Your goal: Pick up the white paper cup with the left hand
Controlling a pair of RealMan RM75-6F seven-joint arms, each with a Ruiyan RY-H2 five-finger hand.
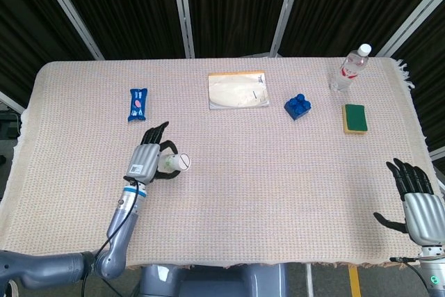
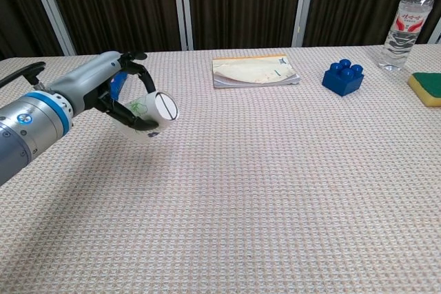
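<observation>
Woven worktop (image 1: 278, 172): left robot hand (image 2: 114, 94) grips sideways white paper cup (image 2: 148, 111), which could crush or slip out.

Our left hand (image 1: 147, 158) sits in the lower left of the head view, the forearm running up from the bottom edge at a slight lean to the right. Its dark fingers (image 2: 131, 109) curl around the white paper cup (image 2: 153, 111), which lies tilted in our grip. Our right hand (image 1: 419, 201) shows at the lower right corner, back toward the camera, fingers spread and pointing up-frame, holding nothing.
</observation>
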